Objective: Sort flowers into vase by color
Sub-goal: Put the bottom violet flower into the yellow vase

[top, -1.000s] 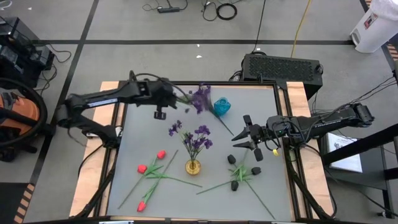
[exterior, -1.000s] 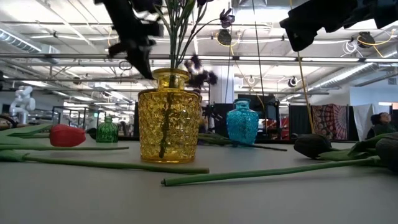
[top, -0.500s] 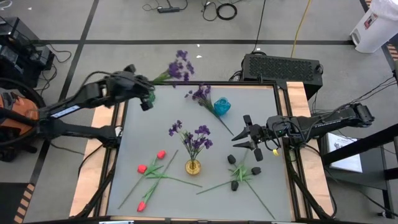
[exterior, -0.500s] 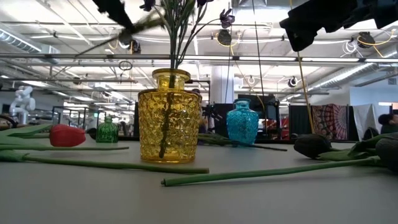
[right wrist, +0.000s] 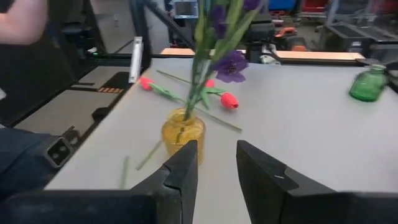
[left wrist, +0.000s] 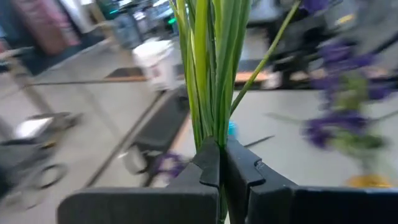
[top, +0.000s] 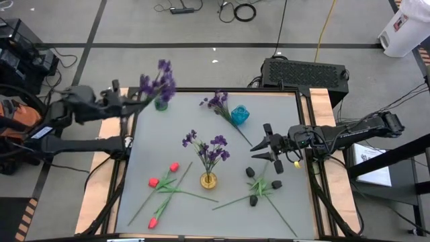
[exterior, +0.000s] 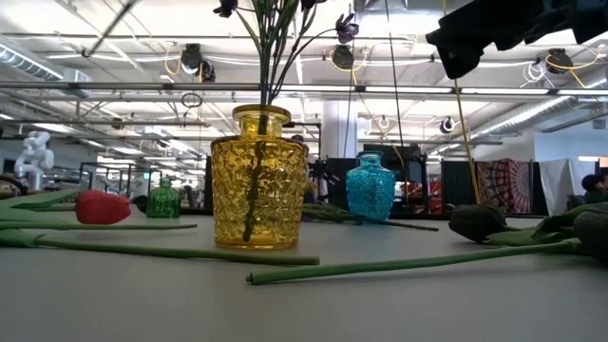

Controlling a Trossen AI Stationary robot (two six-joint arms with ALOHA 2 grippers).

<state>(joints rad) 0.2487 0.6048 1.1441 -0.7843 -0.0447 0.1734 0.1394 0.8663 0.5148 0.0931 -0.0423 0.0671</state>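
My left gripper point(top: 130, 104) is over the table's far-left corner, shut on a bushy purple spray point(top: 158, 83) held in the air near the green vase point(top: 161, 105). A second purple spray point(top: 216, 103) lies on the table beside the blue vase point(top: 240, 115). More purple flowers point(top: 209, 146) stand with their stems in the yellow vase point(top: 208, 180). Red tulips point(top: 173, 167) lie near-left and black-headed blooms point(top: 254, 199) lie near-right on the table. My right gripper point(top: 265, 148) hovers open right of centre, facing the yellow vase point(right wrist: 183, 134). My left gripper pinches the purple spray's bundle of green stems point(left wrist: 211, 127) between its two fingers point(left wrist: 208, 163). The fingers come roughly level from the table's left side. The spray is lifted clear, its purple head point(top: 160, 81) reaching past the fingertips toward the far edge.
A black box point(top: 306, 72) sits beyond the far-right corner. Long green stems point(exterior: 380, 263) cross the near part of the table. Wooden rails point(top: 101, 181) run along both sides. A person's arm point(right wrist: 25, 18) shows beyond the table in the right wrist view.
My left gripper has swung from beside the blue vase up and toward the table's far-left corner, staying shut, and carried one purple spray clear of the table. The other spray stayed by the blue vase.
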